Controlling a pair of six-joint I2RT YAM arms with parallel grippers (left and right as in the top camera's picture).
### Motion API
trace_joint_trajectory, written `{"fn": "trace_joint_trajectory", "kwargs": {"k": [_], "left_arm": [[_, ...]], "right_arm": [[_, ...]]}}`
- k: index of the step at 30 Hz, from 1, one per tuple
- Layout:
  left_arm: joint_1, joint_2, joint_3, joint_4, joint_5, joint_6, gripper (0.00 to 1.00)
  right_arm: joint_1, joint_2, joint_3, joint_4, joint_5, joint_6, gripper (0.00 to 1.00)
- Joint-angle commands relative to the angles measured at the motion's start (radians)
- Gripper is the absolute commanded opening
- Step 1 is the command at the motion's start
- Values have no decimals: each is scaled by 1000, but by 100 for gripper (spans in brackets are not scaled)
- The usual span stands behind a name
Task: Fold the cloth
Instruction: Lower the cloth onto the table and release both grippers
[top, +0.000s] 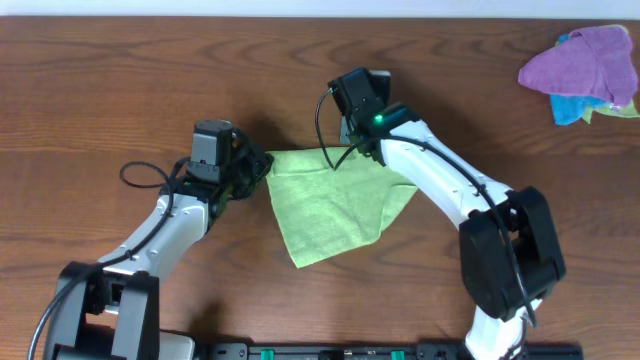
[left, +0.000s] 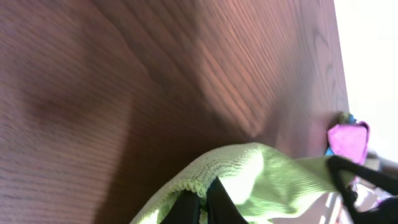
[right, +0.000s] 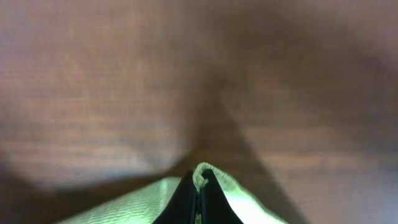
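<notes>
1. Brown wood-grain table (top: 100, 70) fills the overhead view, with a pale strip running along its far edge.
2. Nearest the bottom edge stand the dark bases of the two arms. The left arm (top: 150, 235) slants up and to the right. The right arm (top: 450, 185) slants up and to the left, with a green light glowing near its wrist.
3. Between the arms, at mid-table, lies the cloth (top: 335, 205). It is lime-green and plain, and most of it is spread flat and turned like a diamond, one corner pointing toward the bases.
4. The left gripper (top: 265, 163) is pinched tight on the left corner of the cloth. In the left wrist view its dark fingers (left: 186, 208) clamp the hemmed edge, and the fabric arches up off the wood beside them.
5. The right gripper (top: 346, 150) is likewise clamped on the far corner of the cloth. In the right wrist view the fingers (right: 185, 199) press together with a small peak of green fabric nipped between the tips. The table beyond is blurred.
6. At the far right corner of the table, well apart from the arms, a crumpled purple cloth (top: 585, 60) rests on top of a blue cloth (top: 570, 108).
</notes>
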Motion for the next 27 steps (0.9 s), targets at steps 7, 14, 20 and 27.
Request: {"fn": "trace_joint_trajectory", "kwargs": {"k": [7,14,20,27], "left_arm": [[5,2,13,24,-106,56,6],[5,2,13,71,-156,56,67],[42,-8,17,95,-125,68,95],[108,-121,18,-105,47,116,95]], "right_arm": [[-48,11,-3,156,43,-69,36],[-48,11,-3,266,45,-97,87],[-48,-50,-2,105,39,-71,99],[-74,-235,0,-370,-85,131,99]]}}
